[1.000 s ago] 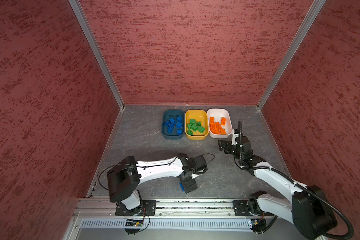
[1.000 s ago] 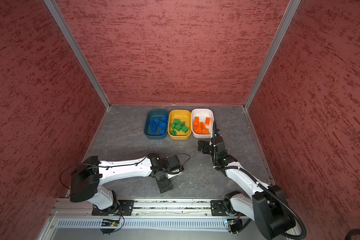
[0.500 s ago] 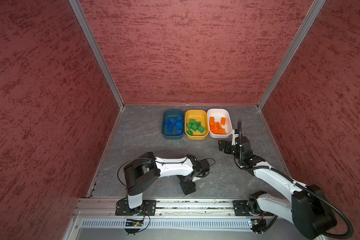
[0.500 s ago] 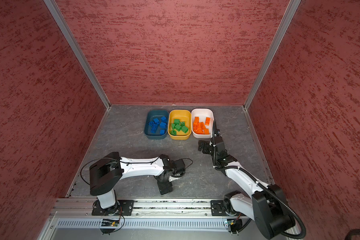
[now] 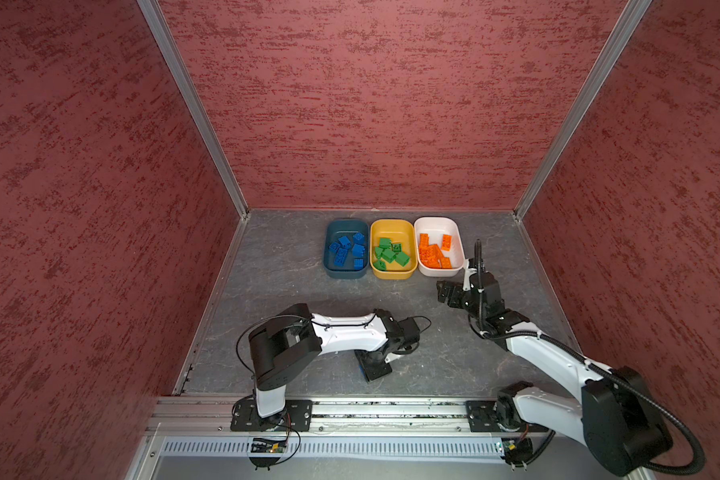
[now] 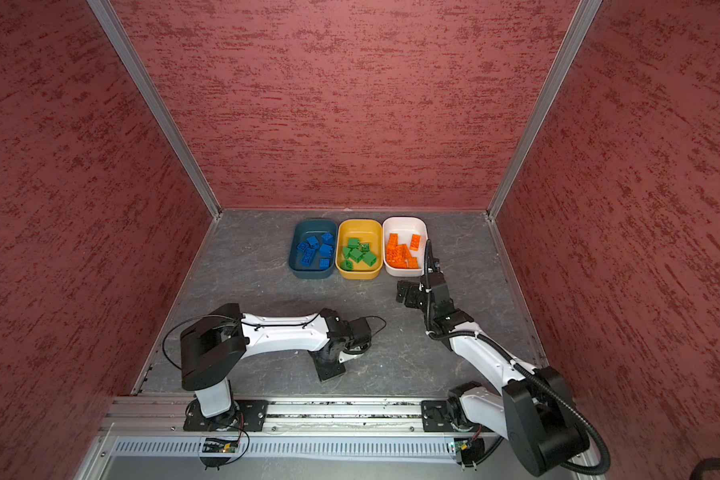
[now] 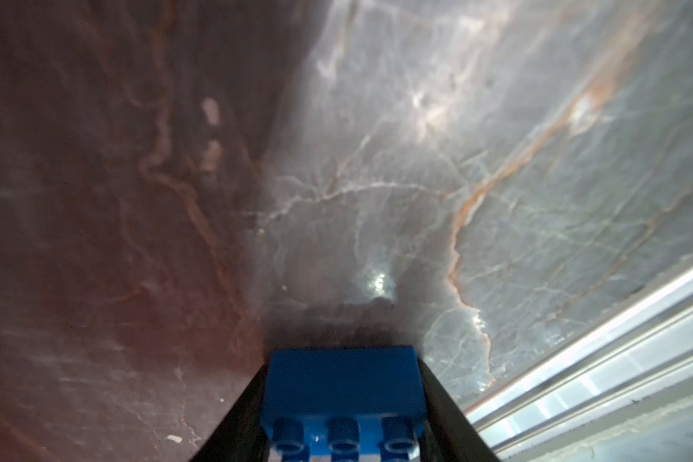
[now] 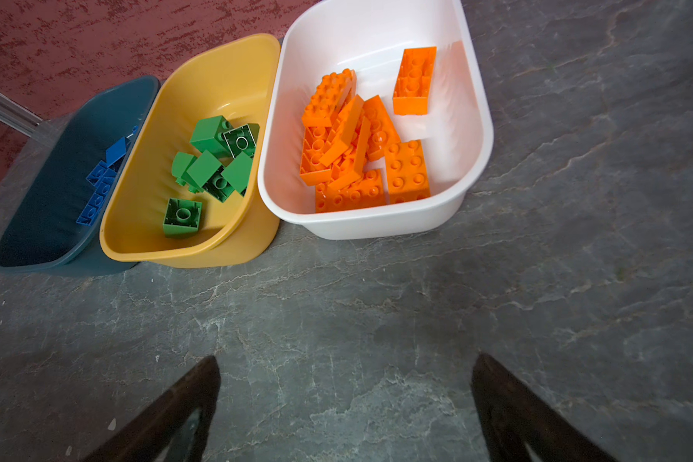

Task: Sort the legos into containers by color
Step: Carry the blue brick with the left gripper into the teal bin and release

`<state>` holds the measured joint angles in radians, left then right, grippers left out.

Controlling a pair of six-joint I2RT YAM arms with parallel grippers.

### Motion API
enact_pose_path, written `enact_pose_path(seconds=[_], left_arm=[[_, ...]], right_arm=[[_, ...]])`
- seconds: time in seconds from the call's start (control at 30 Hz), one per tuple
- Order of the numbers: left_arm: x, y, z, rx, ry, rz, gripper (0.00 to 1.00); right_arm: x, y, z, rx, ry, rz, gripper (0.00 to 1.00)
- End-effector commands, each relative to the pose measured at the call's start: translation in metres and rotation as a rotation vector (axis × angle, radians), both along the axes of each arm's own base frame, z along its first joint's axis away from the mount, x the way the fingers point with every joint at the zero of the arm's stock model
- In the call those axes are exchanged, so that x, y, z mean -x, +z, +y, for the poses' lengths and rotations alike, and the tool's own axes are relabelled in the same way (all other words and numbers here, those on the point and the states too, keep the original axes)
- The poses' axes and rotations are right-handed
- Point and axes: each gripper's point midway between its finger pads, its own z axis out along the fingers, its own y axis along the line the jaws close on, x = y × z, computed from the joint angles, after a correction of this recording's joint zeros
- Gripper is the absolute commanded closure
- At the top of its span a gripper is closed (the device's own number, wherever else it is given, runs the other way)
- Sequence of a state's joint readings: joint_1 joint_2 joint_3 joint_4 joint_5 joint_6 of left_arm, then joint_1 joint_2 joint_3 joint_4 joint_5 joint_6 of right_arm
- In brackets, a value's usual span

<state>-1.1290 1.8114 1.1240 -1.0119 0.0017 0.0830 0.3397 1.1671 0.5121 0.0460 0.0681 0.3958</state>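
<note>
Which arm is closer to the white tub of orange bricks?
The right arm: its open jaws hover just in front of the white tub. The left arm is far back, by the front rail, jaws closed around a blue brick.

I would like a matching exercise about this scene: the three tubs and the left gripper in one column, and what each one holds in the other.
1. teal tub
2. yellow tub
3. white tub
4. left gripper

A. orange bricks
B. one blue brick, clamped
C. green bricks
D. several blue bricks, loose

Pairs: 1-D, 2-C, 3-A, 4-B.
</note>
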Motion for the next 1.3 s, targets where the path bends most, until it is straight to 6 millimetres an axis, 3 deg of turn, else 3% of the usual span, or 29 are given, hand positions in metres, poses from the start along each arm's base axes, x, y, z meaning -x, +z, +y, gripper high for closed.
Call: enact_pose_path(seconds=[0.0, 0.13, 0.27, 0.43, 0.57, 0.7, 0.8, 0.93, 1.27], left_arm=[[-0.017, 0.015, -0.007, 0.099, 0.056, -0.05, 0.53], [-0.04, 0.044, -0.017, 0.225, 0.099, -0.125, 0.62], [-0.094, 0.094, -0.027, 0.462, 0.243, -0.306, 0.62], [-0.178, 0.152, 0.013, 0.735, 0.606, -0.571, 0.63], [-0.233, 0.17, 0.062, 0.804, 0.947, -0.67, 0.63], [-0.276, 0.161, 0.089, 0.762, 1.183, -0.672, 0.63], [-0.308, 0.143, 0.096, 0.723, 1.304, -0.636, 0.63], [-0.35, 0.129, 0.084, 0.695, 1.325, -0.623, 0.61], [-0.427, 0.1, 0.103, 0.479, 1.425, -0.768, 0.54]], right_arm=[[-0.006, 0.007, 0.004, -0.006, 0.008, -0.001, 0.01], [-0.009, 0.004, 0.013, -0.024, 0.046, 0.01, 0.01], [-0.011, 0.005, 0.028, -0.057, 0.117, 0.014, 0.01], [-0.016, 0.008, 0.039, -0.089, 0.16, 0.0, 0.01], [-0.027, 0.014, 0.037, -0.092, 0.122, -0.019, 0.01], [-0.039, 0.019, 0.033, -0.093, 0.071, -0.031, 0.01], [-0.046, 0.022, 0.033, -0.087, 0.059, -0.032, 0.01], [-0.052, 0.027, 0.034, -0.081, 0.056, -0.03, 0.01], [-0.048, 0.038, 0.026, -0.073, 0.021, -0.052, 0.01]])
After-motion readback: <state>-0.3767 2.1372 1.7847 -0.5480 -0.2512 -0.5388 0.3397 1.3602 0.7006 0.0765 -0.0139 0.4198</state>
